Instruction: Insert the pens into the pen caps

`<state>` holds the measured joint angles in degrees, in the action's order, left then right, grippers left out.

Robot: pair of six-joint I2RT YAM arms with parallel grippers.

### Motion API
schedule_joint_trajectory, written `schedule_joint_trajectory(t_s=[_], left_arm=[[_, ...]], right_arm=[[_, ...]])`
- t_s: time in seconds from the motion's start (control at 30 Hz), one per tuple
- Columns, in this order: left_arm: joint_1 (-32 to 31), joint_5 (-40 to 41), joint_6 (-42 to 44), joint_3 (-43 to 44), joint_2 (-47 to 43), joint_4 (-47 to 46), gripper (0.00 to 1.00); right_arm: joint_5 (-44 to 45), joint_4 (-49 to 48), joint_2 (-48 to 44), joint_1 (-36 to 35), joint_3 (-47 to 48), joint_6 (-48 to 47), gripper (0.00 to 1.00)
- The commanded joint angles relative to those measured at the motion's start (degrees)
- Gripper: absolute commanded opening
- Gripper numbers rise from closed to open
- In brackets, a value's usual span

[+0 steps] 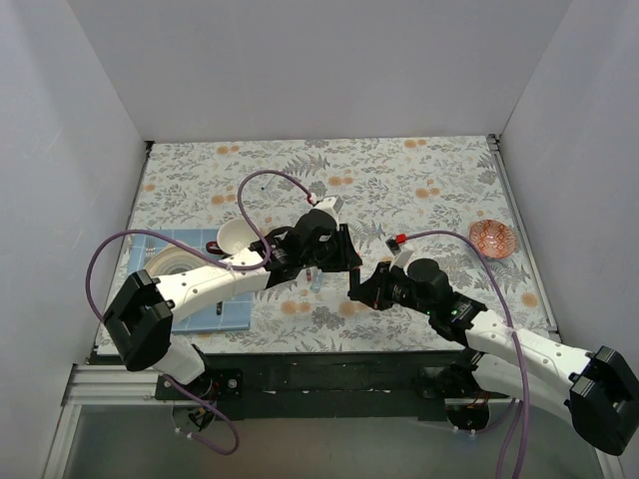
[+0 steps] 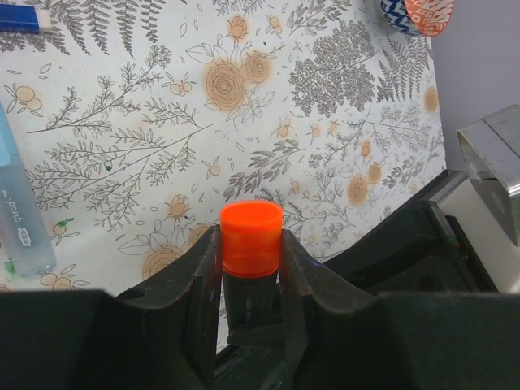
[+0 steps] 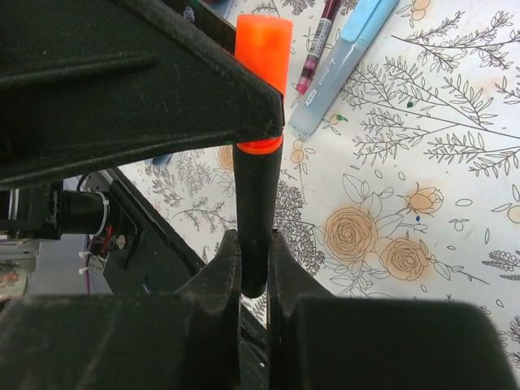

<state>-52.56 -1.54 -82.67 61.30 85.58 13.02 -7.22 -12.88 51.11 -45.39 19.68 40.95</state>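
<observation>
My left gripper [image 2: 251,244] is shut on the bright orange pen cap [image 2: 251,240], which sticks up between its fingertips. The black pen [image 3: 256,211] runs from that cap [image 3: 264,49] down to my right gripper [image 3: 254,248], which is shut on the barrel's lower end. An orange ring marks where barrel and cap meet; how deep the pen sits I cannot tell. Both grippers meet above the mat's middle [image 1: 349,271]. The light blue pen [image 3: 345,61] lies flat on the mat, also at the left wrist view's left edge [image 2: 20,219]. A dark blue piece [image 2: 20,18] lies beyond it.
A slim dark red pen [image 3: 317,45] lies beside the light blue one. An orange patterned bowl [image 1: 492,239] sits at the right. A white bowl [image 1: 237,237], a tape roll [image 1: 175,261] and a blue pad [image 1: 215,299] are at the left.
</observation>
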Motion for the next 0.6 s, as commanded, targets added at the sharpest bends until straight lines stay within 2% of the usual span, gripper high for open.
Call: schedule_joint_trajectory(t_s=[0.0,0.13,0.17,0.27,0.4,0.57], left_arm=[[-4.0,0.6,2.2,0.0,-1.9,4.5,0.16],[-4.9,-0.2,2.6,0.3,-3.4,4.8,0.31],[-4.8,-1.6,2.7,0.1,-4.0,4.0,0.4],[-4.9,-4.7,3.6,-0.4,-6.8,2.4,0.53],[-4.8,-7.2,4.3,-0.6,-10.3,1.4,0.63],[-4.8,-6.2,4.6,0.2,-15.6,1.9,0.67]], right_arm=[[3.7,-5.0,-1.8,-0.1,4.8,-1.3,0.01],[-1.3,-8.9,-2.5,0.0,3.6,-3.9,0.01],[-2.5,-11.0,-2.6,0.0,2.6,-4.1,0.01],[-5.8,-13.6,-3.4,-0.1,0.7,-4.4,0.01],[-8.1,-14.4,-6.7,0.0,-0.3,-4.5,0.01],[-9.8,-12.7,-10.6,-0.1,-0.1,-5.3,0.01]])
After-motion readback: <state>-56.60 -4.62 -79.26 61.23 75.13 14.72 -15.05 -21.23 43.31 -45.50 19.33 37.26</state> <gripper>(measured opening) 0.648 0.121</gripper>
